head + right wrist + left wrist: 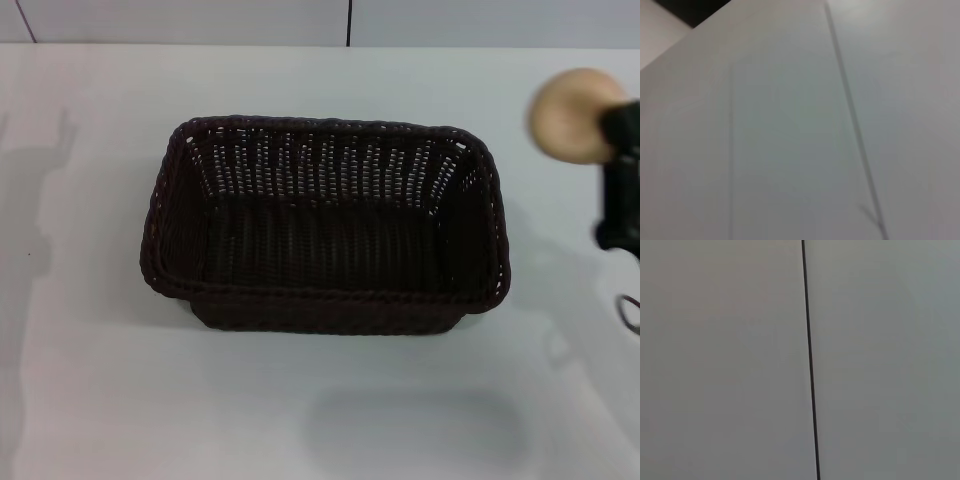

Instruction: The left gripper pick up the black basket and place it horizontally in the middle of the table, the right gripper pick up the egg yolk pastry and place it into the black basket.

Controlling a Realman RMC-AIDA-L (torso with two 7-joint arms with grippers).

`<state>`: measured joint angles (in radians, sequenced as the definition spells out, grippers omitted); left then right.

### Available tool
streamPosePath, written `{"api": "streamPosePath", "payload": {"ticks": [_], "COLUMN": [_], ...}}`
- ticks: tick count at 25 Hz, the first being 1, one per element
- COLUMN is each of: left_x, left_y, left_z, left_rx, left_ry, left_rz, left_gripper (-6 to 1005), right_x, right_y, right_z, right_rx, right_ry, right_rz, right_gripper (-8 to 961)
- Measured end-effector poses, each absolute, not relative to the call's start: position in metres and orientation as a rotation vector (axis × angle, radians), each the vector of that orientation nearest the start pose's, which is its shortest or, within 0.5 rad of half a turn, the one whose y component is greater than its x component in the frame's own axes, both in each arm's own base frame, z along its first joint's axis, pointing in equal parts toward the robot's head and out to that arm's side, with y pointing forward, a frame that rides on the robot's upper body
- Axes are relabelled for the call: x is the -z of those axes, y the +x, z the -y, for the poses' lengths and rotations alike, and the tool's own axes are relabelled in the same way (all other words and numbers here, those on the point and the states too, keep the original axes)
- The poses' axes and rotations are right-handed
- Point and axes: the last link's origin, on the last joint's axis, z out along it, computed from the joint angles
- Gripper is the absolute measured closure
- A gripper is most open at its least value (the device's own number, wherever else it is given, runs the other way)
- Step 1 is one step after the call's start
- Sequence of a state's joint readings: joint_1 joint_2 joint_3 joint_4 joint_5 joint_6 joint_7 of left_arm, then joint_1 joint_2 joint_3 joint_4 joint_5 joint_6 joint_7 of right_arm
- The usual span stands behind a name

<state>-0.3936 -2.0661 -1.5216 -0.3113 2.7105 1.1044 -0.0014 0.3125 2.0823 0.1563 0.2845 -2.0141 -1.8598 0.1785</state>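
Note:
The black basket (325,225) lies lengthwise across the middle of the white table (90,380), upright and empty. At the right edge of the head view my right gripper (605,135) is shut on the egg yolk pastry (570,115), a pale tan round bun, and holds it in the air to the right of the basket and above its rim height. My left gripper is out of view; only its shadow falls on the table at the far left. The two wrist views show only plain grey panels with a dark seam.
A grey wall with a dark vertical seam (349,22) runs behind the table's far edge. A faint shadow lies on the table in front of the basket (415,430). Bare tabletop surrounds the basket on all sides.

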Motion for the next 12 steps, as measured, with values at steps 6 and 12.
{"api": "streamPosePath", "payload": {"ticks": [6,12], "left_x": [-0.05,-0.05], "left_y": [-0.336,-0.337], "left_z": [-0.352,-0.351], "left_rx": [0.635,0.634], "left_ry": [-1.326,-1.324], "left_rz": [0.433,0.436], "left_gripper": [197,197], "right_x": [0.044,0.044], "right_y": [0.235,0.238], "right_z": [-0.25,-0.253], "right_rx": [-1.369,-1.35], "right_ry": [-1.812,-1.803], "right_rz": [-0.233,-0.264], "right_gripper": [921,804]}}
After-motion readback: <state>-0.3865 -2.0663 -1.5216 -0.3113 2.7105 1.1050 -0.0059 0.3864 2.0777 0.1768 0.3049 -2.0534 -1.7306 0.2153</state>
